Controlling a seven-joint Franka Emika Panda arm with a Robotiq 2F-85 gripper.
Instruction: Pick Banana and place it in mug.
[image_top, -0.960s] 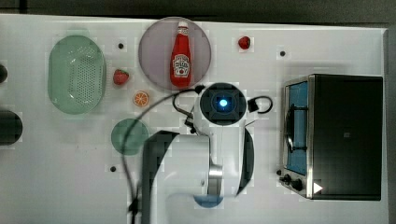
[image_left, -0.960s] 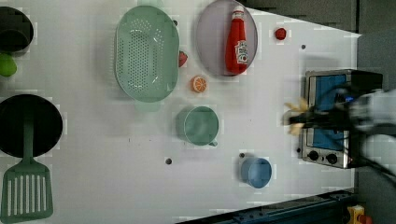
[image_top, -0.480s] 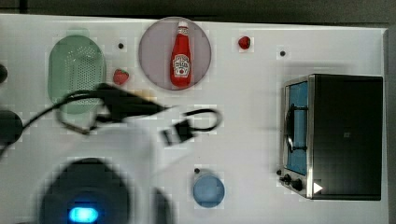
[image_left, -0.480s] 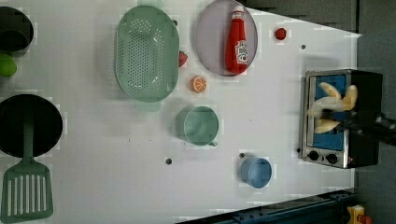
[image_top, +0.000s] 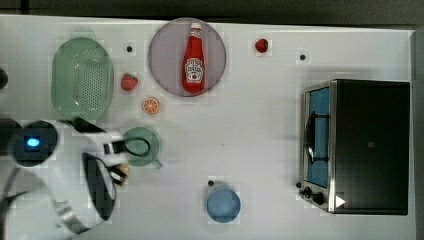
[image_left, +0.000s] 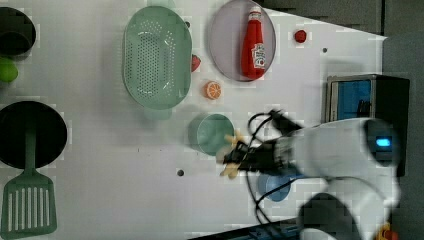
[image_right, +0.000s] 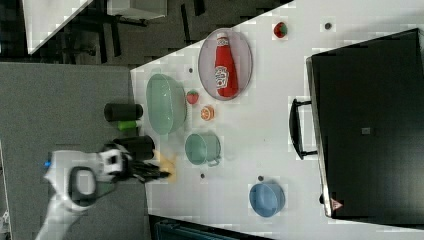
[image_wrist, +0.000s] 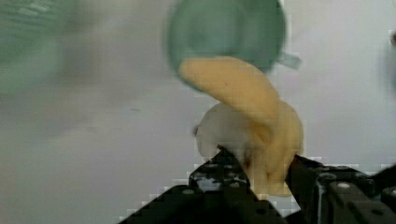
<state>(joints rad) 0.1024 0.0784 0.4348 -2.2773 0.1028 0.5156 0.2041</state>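
Two black fingers (image_wrist: 219, 172) of the gripper (image_wrist: 261, 179) are clamped on the base of the banana (image_wrist: 252, 116), which sticks out past them, pale yellow with a cream-white side. In the wrist view the mug (image_wrist: 226, 32) lies beyond the fruit's tip, blurred, with its handle off to one side. In the left view the banana (image_left: 232, 157) hangs in the air at the mug's (image_left: 212, 133) rim, on the left view's right and lower side of the cup, with the gripper (image_left: 240, 159) and the white arm (image_left: 340, 150) reaching in from the left view's right. In the top view the arm (image_top: 60, 165) comes from the top view's lower left, and the banana (image_top: 123, 171) shows just beside the mug (image_top: 142, 146), at its lower left edge. The right view sets the banana (image_right: 167, 165) to the right view's left of the mug (image_right: 202, 148), slightly apart from it.

On the white table (image_top: 260, 135) an orange slice (image_top: 150, 105) and a strawberry (image_top: 129, 81) lie near the green perforated basket (image_top: 82, 77). A ketchup bottle (image_top: 193, 62) lies on the purple plate (image_top: 165, 60). A blue cup (image_top: 223, 204) stands well apart from the mug, near the toaster oven (image_top: 357, 145).
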